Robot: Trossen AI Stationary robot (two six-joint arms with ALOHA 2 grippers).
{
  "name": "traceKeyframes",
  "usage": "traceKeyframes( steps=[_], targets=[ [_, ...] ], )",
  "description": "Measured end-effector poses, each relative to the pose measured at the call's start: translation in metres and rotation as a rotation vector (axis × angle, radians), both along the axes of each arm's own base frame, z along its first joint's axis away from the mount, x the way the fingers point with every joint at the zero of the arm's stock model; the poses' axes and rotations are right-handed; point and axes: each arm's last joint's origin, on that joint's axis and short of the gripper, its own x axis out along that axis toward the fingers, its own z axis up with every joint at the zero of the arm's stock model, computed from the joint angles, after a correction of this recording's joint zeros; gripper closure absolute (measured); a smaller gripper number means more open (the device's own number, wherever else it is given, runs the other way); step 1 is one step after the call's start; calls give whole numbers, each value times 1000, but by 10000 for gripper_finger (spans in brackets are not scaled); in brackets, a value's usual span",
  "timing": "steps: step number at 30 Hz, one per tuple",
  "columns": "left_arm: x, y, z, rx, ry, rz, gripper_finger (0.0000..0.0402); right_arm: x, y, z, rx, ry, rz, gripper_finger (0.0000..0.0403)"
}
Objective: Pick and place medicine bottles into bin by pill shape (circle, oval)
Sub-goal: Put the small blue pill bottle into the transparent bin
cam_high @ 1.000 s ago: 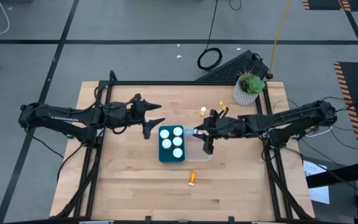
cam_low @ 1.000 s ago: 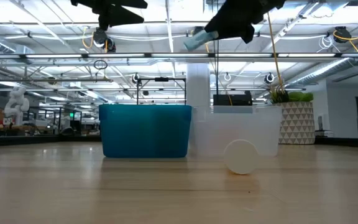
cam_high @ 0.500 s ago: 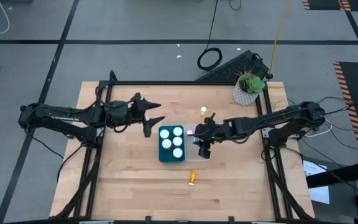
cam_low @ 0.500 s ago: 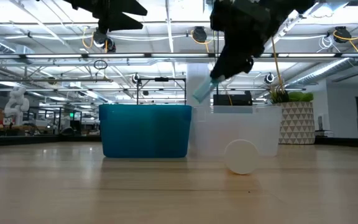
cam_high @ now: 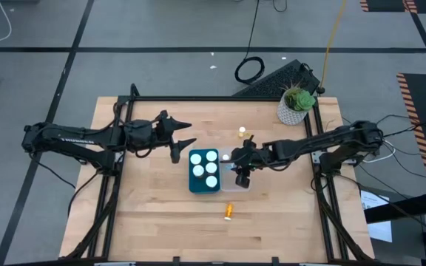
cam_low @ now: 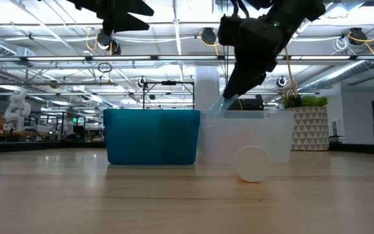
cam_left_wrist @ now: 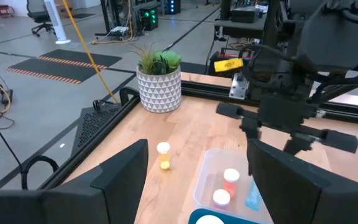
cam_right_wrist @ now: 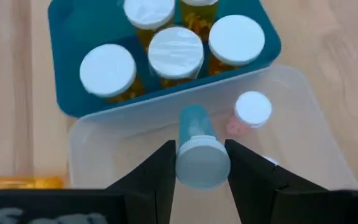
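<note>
On the wooden table [cam_high: 146, 199], the right gripper [cam_right_wrist: 199, 163] clamps a slim teal white-capped bottle [cam_right_wrist: 197, 146] over the clear plastic bin [cam_right_wrist: 303, 124], ready for release, while the left gripper [cam_high: 186, 136] waits wide open.

Setting reads to me as a robotics lab or industrial test hall, not a home. My low view looks across the wooden table [cam_low: 174, 195] into a big open room: exposed ceiling trusses [cam_low: 57, 39] with strip lights, rows of equipment racks far back, a white humanoid figure [cam_low: 17, 107] at far left. From above I see grey floor [cam_high: 161, 22] with dark taped lines, hazard-striped mats [cam_high: 418, 92] at right, loose cables [cam_high: 250, 70], a black aluminium frame [cam_high: 220, 99] round the table. Left wrist view shows an office chair [cam_left_wrist: 42, 9] and a potted plant [cam_left_wrist: 159, 81]
</note>
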Motion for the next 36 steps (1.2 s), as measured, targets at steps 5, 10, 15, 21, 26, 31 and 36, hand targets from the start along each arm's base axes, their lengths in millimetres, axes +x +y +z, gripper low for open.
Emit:
traceKeyframes(
  steps=[5,10,15,21,26,31,36],
  targets=[
    [0,0,0,-3,-2,0,128,5,1,-13,0,34,4,280],
    [0,0,0,-3,-5,0,128,11,1,-34,13,103,14,280],
    [0,0,0,-2,-5,0,128,16,2,-42,16,107,21,280],
    [0,0,1,-2,-10,0,128,16,2,-38,14,82,24,280],
    [0,0,1,-2,-11,0,128,15,2,-33,11,71,31,280],
    [0,0,2,-2,-21,0,128,21,1,-15,15,123,12,280],
    [1,0,2,-1,-27,0,128,29,1,-13,2,182,25,280]
  ],
)
